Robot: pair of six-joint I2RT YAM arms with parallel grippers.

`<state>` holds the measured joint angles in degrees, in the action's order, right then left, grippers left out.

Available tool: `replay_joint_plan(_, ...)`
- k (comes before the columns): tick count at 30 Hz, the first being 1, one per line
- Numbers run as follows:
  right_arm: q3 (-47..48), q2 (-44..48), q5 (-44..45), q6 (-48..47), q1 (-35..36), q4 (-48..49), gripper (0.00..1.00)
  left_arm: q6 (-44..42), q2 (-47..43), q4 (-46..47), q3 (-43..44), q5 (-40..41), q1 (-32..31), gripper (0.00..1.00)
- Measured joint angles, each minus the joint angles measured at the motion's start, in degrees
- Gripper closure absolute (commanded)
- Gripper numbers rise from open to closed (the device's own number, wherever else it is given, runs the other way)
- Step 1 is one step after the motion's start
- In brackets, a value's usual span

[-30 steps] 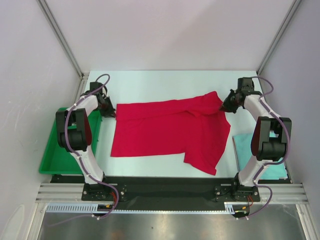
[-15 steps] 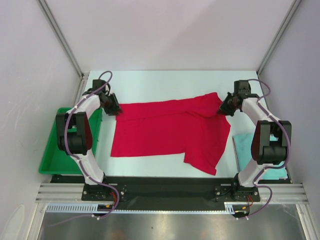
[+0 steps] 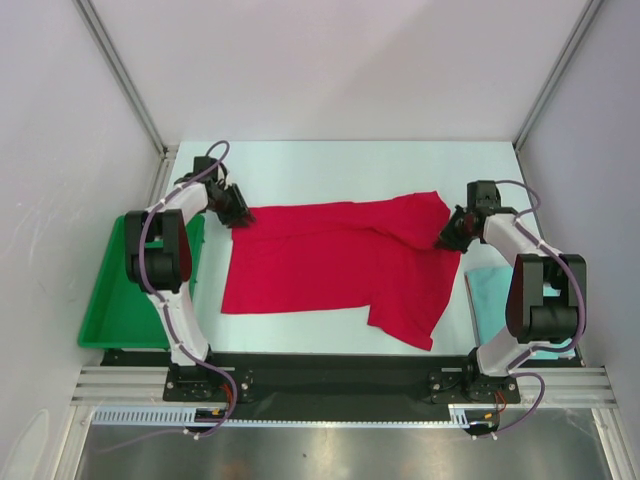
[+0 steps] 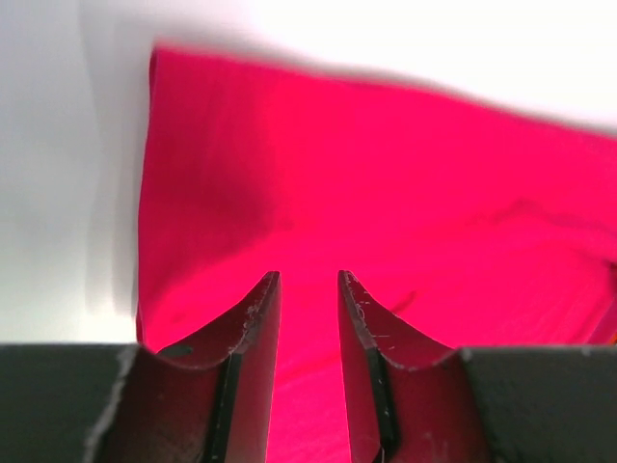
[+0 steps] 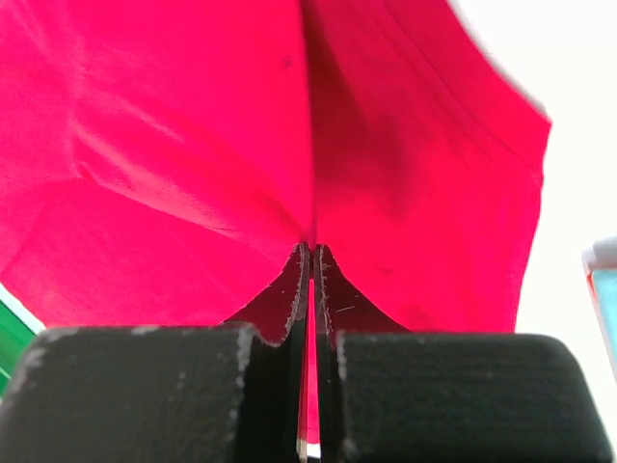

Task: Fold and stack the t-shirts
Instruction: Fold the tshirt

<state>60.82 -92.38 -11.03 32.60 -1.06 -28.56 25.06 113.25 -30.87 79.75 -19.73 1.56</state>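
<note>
The red t-shirt (image 3: 335, 262) lies spread across the middle of the table, and its right part is doubled over in folds. My left gripper (image 3: 239, 213) hovers at the shirt's far left corner. Its jaws stand open with a narrow gap, and only the flat red cloth (image 4: 386, 193) shows below them; nothing is held in the left gripper (image 4: 308, 282). My right gripper (image 3: 446, 239) is shut on the shirt's right edge, where the red cloth (image 5: 193, 145) bunches at the tips of the right gripper (image 5: 312, 249). A pale teal folded t-shirt (image 3: 489, 293) lies at the right, partly hidden by the right arm.
A green plastic tray (image 3: 108, 305) sits off the table's left edge beside the left arm. Frame posts and pale walls close in the table at the back and sides. Bare white table (image 3: 340, 170) shows beyond the shirt.
The left jaws have opened and that gripper has shifted right along the shirt's far edge. The right gripper has moved nearer with the cloth pinched in it.
</note>
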Motion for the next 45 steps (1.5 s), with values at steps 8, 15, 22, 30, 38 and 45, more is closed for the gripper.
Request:
replay_joint_plan(8, -3.34, -0.98, -1.40, 0.74, 0.15, 2.84, 0.81, 0.44, 6.64, -1.60, 9.20, 0.00, 0.00, 0.65)
replay_joint_plan(15, 1.70, -4.09, -2.93, -5.51, -0.72, 3.72, 0.41, 0.37, 8.07, -4.20, 12.26, 0.13, 0.00, 0.64)
replay_joint_plan(22, 20.70, -15.72, -2.34, -7.28, -4.83, 8.87, 0.38, 0.31, 8.81, -4.96, 12.98, 0.07, 0.00, 0.64)
replay_joint_plan(30, 33.09, -28.52, -3.52, -9.03, -5.64, 8.98, 0.47, -0.09, 10.43, -5.14, 13.20, -0.04, 0.00, 0.64)
replay_joint_plan(38, 36.04, -33.44, -5.86, -9.11, -5.44, 8.48, 0.60, -0.09, 11.37, -5.07, 13.27, -0.57, 0.13, 0.63)
replay_joint_plan(45, 37.55, -34.80, -6.45, -9.14, -5.44, 7.87, 0.59, -0.07, 11.80, -5.25, 13.70, -1.62, 0.50, 0.63)
